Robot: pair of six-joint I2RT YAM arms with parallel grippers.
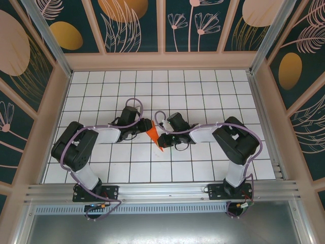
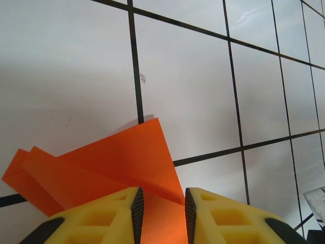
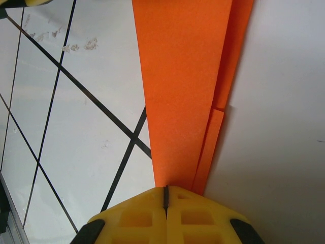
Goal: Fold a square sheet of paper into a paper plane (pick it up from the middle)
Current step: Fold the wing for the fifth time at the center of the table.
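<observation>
I count one piece of orange-red paper on the rig, the paper plane [image 1: 154, 134]. It is folded into a narrow wedge and sits at the middle of the white tiled table [image 1: 203, 96], between my two arms. From the top camera its wide end points away from the arm bases and its tip points toward them.

Both grippers meet at it, one on each side. The right gripper [image 1: 162, 139] comes in from the right. On its wrist camera the two yellow fingers [image 3: 198, 216] are pressed together with no gap, and the paper plane [image 3: 177, 91] comes straight out of the seam, so it is clamped on the paper. Along the paper's right edge there I can make out stacked folded layers, one ending in a short step.

The left gripper [image 1: 144, 128] comes in from the left. On its wrist camera its two fingers [image 2: 117, 216] stand apart with a clear gap at the left gripper [image 2: 163, 195], and the paper plane [image 2: 117, 162] runs across that gap. The jaws are parted, not pinched. Two stepped corners of folded paper stick out at the left.
</observation>
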